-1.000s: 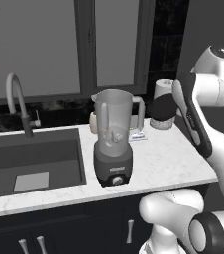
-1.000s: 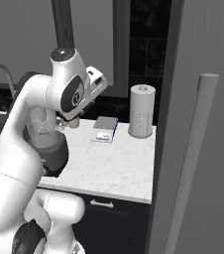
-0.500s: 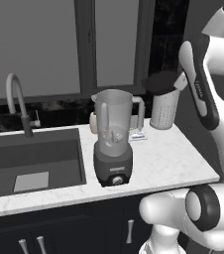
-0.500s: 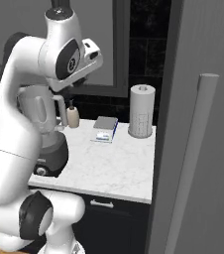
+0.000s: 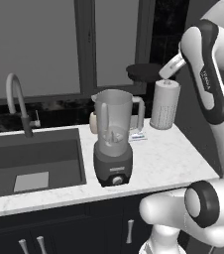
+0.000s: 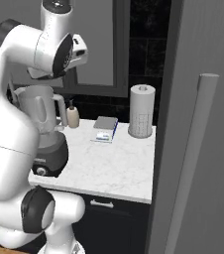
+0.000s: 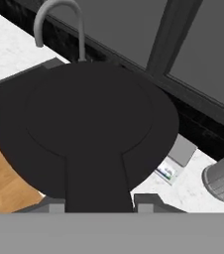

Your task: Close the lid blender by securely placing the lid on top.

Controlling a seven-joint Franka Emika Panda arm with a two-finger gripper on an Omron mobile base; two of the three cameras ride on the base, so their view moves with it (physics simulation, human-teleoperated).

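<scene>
You are carrying the lid (image 5: 144, 71) high in the air, up and to the right of the open blender (image 5: 113, 136).

Your gripper (image 7: 99, 202) is closing on the lid's tab, its 2 fingertips (image 7: 148, 201) sitting either side of it at the bottom of the hand view, with the black disc spreading flat in front. The blender is standing near the front edge of the counter (image 5: 173, 154), just right of the sink (image 5: 32, 161), with its jar rim uncovered. The white perforated cylinder (image 5: 164, 104) is standing toward the back right corner, directly below the lid; a small book (image 6: 105, 129) and a bottle (image 6: 73, 116) are sitting behind the blender. The right part of the counter is offering bare marble. Your arm is reaching up tall, the forearm bending over toward the window (image 5: 39, 47).
</scene>
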